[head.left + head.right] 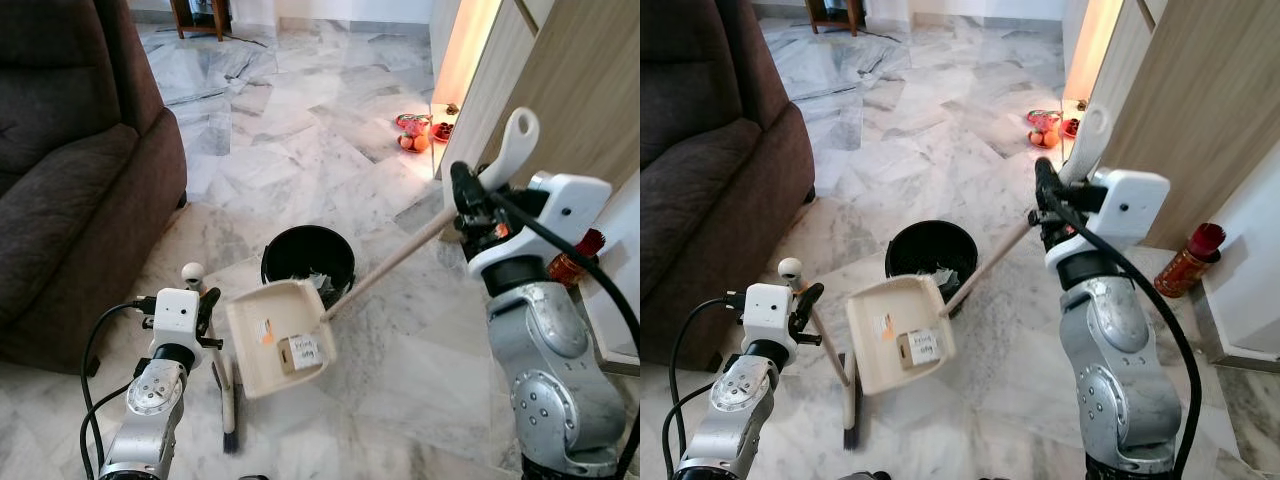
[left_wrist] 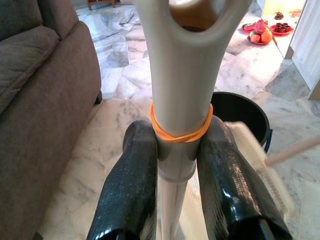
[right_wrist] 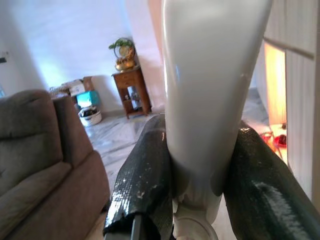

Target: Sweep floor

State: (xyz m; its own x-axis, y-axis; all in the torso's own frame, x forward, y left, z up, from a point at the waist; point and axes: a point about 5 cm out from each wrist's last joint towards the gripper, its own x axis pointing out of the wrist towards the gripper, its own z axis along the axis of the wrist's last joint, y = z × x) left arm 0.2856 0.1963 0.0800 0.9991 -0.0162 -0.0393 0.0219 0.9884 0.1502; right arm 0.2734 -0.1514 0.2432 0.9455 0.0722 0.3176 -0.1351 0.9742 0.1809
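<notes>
Marble floor, brown sofa on robot's left, wood wall on right. Right gripper clamped on dustpan handle; cream dustpan tilted beside black bin. Left gripper closed round broom handle, brush end on floor nr dustpan.

The room is bright with soft daylight. A warm yellow glow comes from the lit opening beyond the right gripper, and it makes glare on the marble floor there. Head views are sharp. In the left wrist view the dustpan beyond the fingers is blurred. The right wrist view is hazy and overexposed behind its fingers.
</notes>
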